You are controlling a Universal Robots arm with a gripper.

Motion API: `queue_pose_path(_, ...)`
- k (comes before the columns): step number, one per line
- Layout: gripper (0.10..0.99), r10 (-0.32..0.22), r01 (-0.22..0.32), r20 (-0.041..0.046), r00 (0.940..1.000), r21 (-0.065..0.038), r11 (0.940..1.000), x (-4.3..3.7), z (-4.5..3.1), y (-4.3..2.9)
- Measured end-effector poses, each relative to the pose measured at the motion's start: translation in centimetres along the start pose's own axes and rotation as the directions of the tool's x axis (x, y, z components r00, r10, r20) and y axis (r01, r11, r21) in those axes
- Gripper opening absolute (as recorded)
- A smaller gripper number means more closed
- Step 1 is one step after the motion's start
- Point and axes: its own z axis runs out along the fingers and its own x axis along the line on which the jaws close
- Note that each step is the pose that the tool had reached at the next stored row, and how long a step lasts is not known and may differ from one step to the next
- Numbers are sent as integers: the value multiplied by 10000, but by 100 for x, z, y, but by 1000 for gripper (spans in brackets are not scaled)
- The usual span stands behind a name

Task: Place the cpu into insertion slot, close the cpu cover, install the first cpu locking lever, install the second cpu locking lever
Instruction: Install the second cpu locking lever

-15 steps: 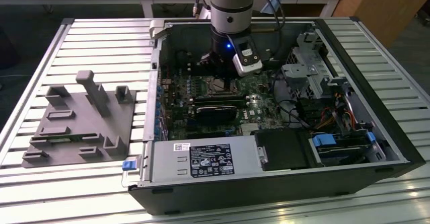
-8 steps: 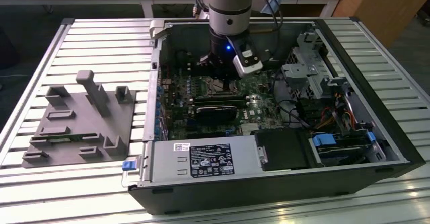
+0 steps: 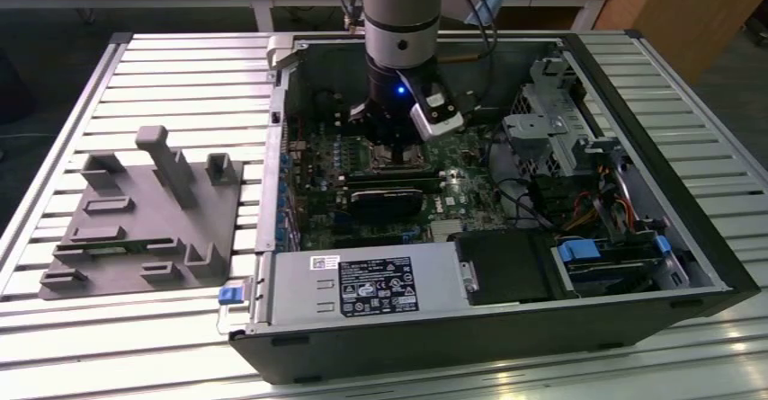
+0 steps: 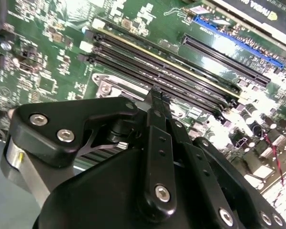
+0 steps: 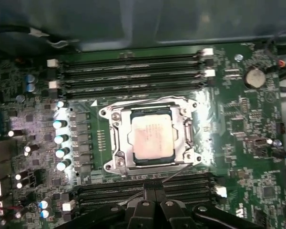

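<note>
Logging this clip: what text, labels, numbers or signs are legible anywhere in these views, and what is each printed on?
No text can be quoted reliably.
White sticker on the power supply, exterior view: too small to read.
Black label beside it: too small to read.
Top of the cpu, first wrist view: faint print, blurred.
Expansion card, second wrist view: lettering cut off and blurred.
Motherboard markings: too small to read.
</note>
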Motion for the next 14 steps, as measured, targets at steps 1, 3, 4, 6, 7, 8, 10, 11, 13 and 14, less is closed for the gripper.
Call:
queue_pose_path(1,106,-51,51,-3,10000,-27,10000,15,7,-4)
queue_pose_path(3,106,-153,153,-11,9999,-86,9998,47,23,-12)
queue_pose_path(4,106,-202,202,-13,9998,-118,9997,62,31,-16)
queue_pose_path(6,106,-297,296,-20,9996,-183,9994,96,48,-26)
queue_pose_path(7,106,-341,341,-22,9994,-207,9992,113,55,-31)
queue_pose_path(8,106,-383,382,-23,9993,-226,9990,128,62,-38)
queue_pose_path(10,106,-457,456,-27,9990,-267,9986,161,74,-51)
queue_pose_path(11,106,-492,491,-28,9988,-290,9984,177,80,-57)
queue_pose_path(13,106,-554,552,-32,9985,-331,9979,207,88,-73)
queue_pose_path(14,106,-581,579,-35,9983,-368,9976,217,93,-80)
